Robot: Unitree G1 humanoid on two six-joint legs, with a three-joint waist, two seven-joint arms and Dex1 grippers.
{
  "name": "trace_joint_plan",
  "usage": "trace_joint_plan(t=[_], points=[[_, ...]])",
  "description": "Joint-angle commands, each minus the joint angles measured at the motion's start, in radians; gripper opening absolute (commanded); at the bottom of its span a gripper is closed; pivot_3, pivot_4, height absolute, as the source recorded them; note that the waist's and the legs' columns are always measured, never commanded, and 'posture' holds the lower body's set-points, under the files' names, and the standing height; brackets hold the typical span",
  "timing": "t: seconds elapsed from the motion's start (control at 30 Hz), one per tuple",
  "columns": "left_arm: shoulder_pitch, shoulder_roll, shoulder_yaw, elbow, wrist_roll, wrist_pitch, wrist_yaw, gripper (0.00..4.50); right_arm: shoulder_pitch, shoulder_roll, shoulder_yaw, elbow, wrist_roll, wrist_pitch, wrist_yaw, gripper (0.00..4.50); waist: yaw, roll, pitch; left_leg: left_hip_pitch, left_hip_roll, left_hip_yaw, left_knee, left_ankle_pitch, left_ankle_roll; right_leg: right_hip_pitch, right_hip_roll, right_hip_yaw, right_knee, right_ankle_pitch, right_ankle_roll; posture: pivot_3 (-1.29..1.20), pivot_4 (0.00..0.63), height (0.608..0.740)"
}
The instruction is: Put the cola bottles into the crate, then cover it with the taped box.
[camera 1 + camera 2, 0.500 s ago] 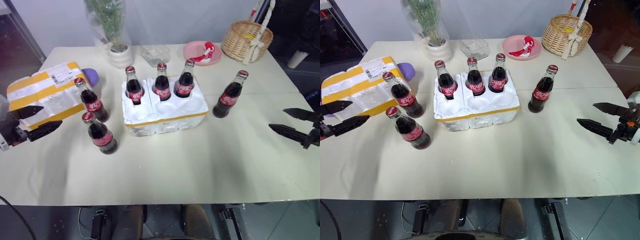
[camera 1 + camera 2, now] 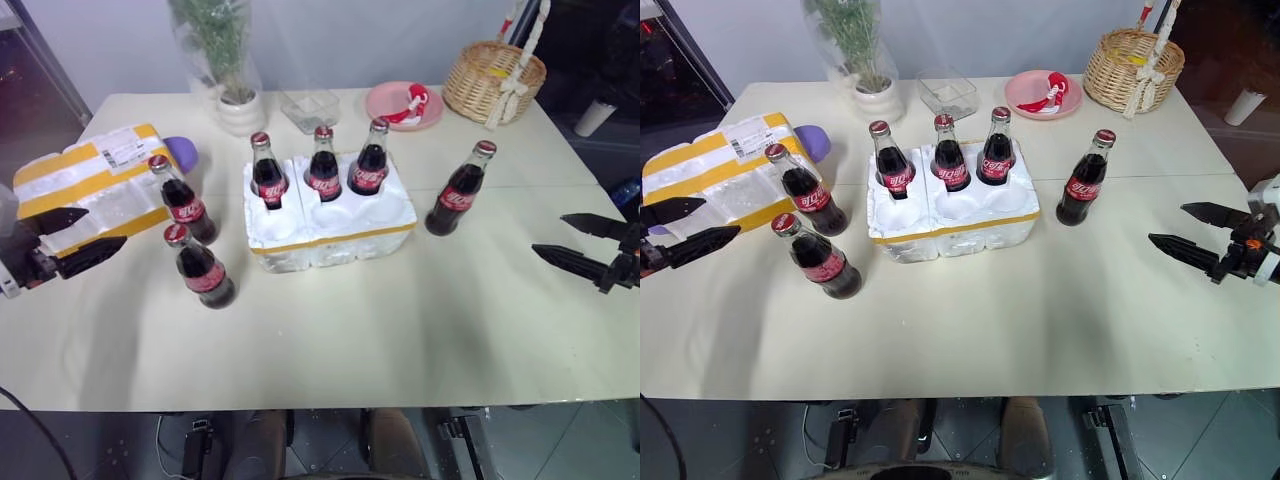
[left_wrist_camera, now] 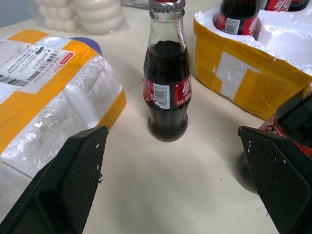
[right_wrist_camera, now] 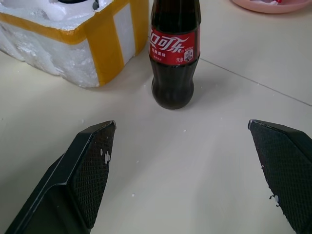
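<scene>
I take the crate (image 2: pixel 952 215) as my landmark. Three cola bottles already stand upright in its far row of wells, and the near wells look empty. Three more wait on the table (image 2: pixel 970 330): a lone cola bottle (image 2: pixel 1083 180) just off the crate's right end, and two off its left end, the farther left bottle (image 2: pixel 804 192) and the nearer left bottle (image 2: pixel 819 258), both between the crate and the taped box (image 2: pixel 715 175).

My right gripper (image 2: pixel 1196 236) hangs well out to the right of the crate, fingers spread wide and holding nothing. In my right wrist view the lone bottle stands dead ahead between my fingers (image 4: pixel 87 170), upright, long axis vertical, so a level reach toward the crate should bring me to it. This arm is plainly the nearer one for it.

My left gripper (image 2: pixel 685 232) is equally wide apart and empty, sitting by the near edge of the taped box; the farther left bottle lies straight ahead of it.

The red labels carry white Coca-Cola script in Chinese characters, with a barcode panel visible on one. The taped box has a white shipping label (image 3: pixel 29 61) with barcodes; its text is too small to read.
</scene>
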Motion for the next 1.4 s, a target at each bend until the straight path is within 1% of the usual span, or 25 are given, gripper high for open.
trace_joint_plan(t=[0.03,0.13,0.23,0.33,0.4,0.47,0.6,0.7,0.77,0.83,0.87,0.97,1.03,1.1,1.27,1.33,1.4], points=[[-0.047,0.018,-0.019,-0.021,-0.032,0.013,-0.014,4.48,-0.022,-0.046,-0.019,-0.006,0.021,0.029,0.027,4.5,0.002,0.0,0.0,0.0,0.0,0.0,0.0,0.0,0.0,0.0,0.0,0.0,0.0,0.0,0.0,0.0,0.15,0.737],[-0.108,0.026,-0.061,-0.009,-0.028,0.006,-0.026,4.48,-0.077,-0.087,-0.02,-0.027,0.049,0.075,0.048,4.5,0.0,0.0,0.0,0.0,0.0,0.0,0.001,0.0,0.0,0.0,0.0,0.0,0.001,0.0,0.0,0.0,0.15,0.737],[-0.175,0.065,-0.117,0.035,-0.026,0.0,-0.095,4.48,-0.167,-0.14,0.002,-0.067,0.115,0.159,0.096,4.5,-0.006,0.001,0.0,-0.001,0.0,0.0,0.002,0.0,0.0,-0.001,0.0,0.0,0.002,0.0,0.0,0.0,0.15,0.737],[-0.275,0.087,-0.199,0.121,0.001,-0.026,-0.138,4.48,-0.251,-0.18,0.043,-0.122,0.184,0.255,0.131,4.5,-0.007,0.001,0.001,0.0,0.0,0.0,0.001,0.0,0.0,-0.002,0.0,0.0,0.004,0.0,0.0,0.0,0.15,0.737],[-0.355,0.072,-0.268,0.218,0.053,-0.072,-0.136,4.48,-0.294,-0.191,0.06,-0.195,0.241,0.313,0.136,4.5,-0.005,0.001,0.001,0.0,0.0,0.0,0.001,0.0,0.0,-0.002,0.0,0.0,0.005,0.0,0.0,0.0,0.15,0.737],[-0.395,0.057,-0.322,0.287,0.101,-0.121,-0.144,4.48,-0.327,-0.19,0.069,-0.258,0.281,0.359,0.115,4.5,-0.004,0.001,0.001,-0.001,0.0,0.0,0.002,0.0,0.0,-0.002,0.0,0.0,0.005,0.0,0.0,0.0,0.15,0.737],[-0.375,0.026,-0.314,0.248,0.056,-0.123,-0.208,4.48,-0.303,-0.174,0.059,-0.39,0.336,0.41,0.094,4.5,-0.003,0.0,0.001,-0.002,0.0,0.0,0.002,0.0,0.0,-0.004,0.0,0.0,0.007,0.0,0.0,0.0,0.15,0.737],[-0.334,0.037,-0.294,0.208,0.047,-0.116,-0.238,4.48,-0.259,-0.162,0.044,-0.439,0.352,0.419,0.096,4.5,-0.001,0.0,0.001,-0.003,0.0,0.0,0.002,0.0,0.0,-0.005,0.0,0.0,0.008,0.0,0.0,0.0,0.15,0.737],[-0.296,0.066,-0.269,0.185,0.034,-0.099,-0.273,4.48,-0.226,-0.161,0.034,-0.447,0.36,0.426,0.107,4.5,-0.001,0.0,0.001,-0.003,0.0,0.0,0.003,0.0,0.0,-0.005,0.0,0.0,0.008,0.0,0.0,0.0,0.15,0.737],[-0.208,0.138,-0.216,0.13,0.004,-0.053,-0.367,4.48,-0.198,-0.162,0.029,-0.451,0.365,0.423,0.122,4.5,-0.006,-0.001,0.002,-0.003,0.0,0.0,0.003,0.0,0.0,-0.005,0.0,0.0,0.008,0.0,0.0,0.0,0.15,0.737],[-0.179,0.159,-0.2,0.111,-0.005,-0.041,-0.392,4.48,-0.19,-0.162,0.028,-0.452,0.365,0.418,0.127,4.5,-0.008,-0.001,0.002,-0.003,0.0,0.0,0.003,0.0,0.0,-0.006,0.0,0.0,0.008,0.0,0.0,0.0,0.15,0.737],[-0.05,0.231,-0.108,0.056,0.012,-0.044,-0.484,4.48,-0.23,-0.158,0.059,-0.446,0.383,0.43,0.105,4.5,-0.007,0.001,0.002,-0.002,0.0,0.0,0.002,0.0,0.0,-0.006,0.0,0.0,0.009,0.0,0.0,0.0,0.15,0.737],[-0.014,0.251,-0.06,0.044,0.019,-0.052,-0.503,4.48,-0.262,-0.156,0.084,-0.435,0.386,0.434,0.095,4.5,-0.005,0.002,0.002,-0.002,0.001,0.0,0.002,0.0,0.0,-0.006,0.0,0.0,0.009,-0.001,-0.001,0.0,0.15,0.737],[-0.007,0.251,-0.041,0.034,0.018,-0.062,-0.503,4.48,-0.283,-0.154,0.099,-0.427,0.386,0.437,0.092,4.5,0.0,0.002,0.002,-0.002,0.001,0.0,0.002,0.0,0.0,-0.006,0.0,0.0,0.009,-0.002,-0.004,0.0,0.15,0.737],[0.04,0.156,-0.122,-0.109,0.068,-0.13,-0.402,4.48,-0.34,-0.148,0.151,-0.414,0.383,0.435,0.086,4.5,0.001,0.002,0.002,-0.003,0.001,0.001,0.002,0.0,0.0,-0.006,-0.001,0.001,0.007,-0.002,-0.003,0.0,0.15,0.737],[0.03,0.087,-0.152,-0.144,0.059,-0.126,-0.326,4.48,-0.358,-0.154,0.162,-0.408,0.398,0.452,0.09,4.5,0.0,0.002,0.002,-0.003,0.001,0.001,0.002,0.0,0.0,-0.006,0.0,0.001,0.007,0.0,-0.001,0.0,0.15,0.737],[0.045,0.037,-0.177,-0.159,0.084,-0.156,-0.278,4.48,-0.365,-0.163,0.17,-0.405,0.402,0.46,0.102,4.5,0.0,0.002,0.002,-0.003,0.001,0.001,0.002,0.0,0.0,-0.006,0.0,0.001,0.008,0.0,-0.001,0.0,0.15,0.737]])
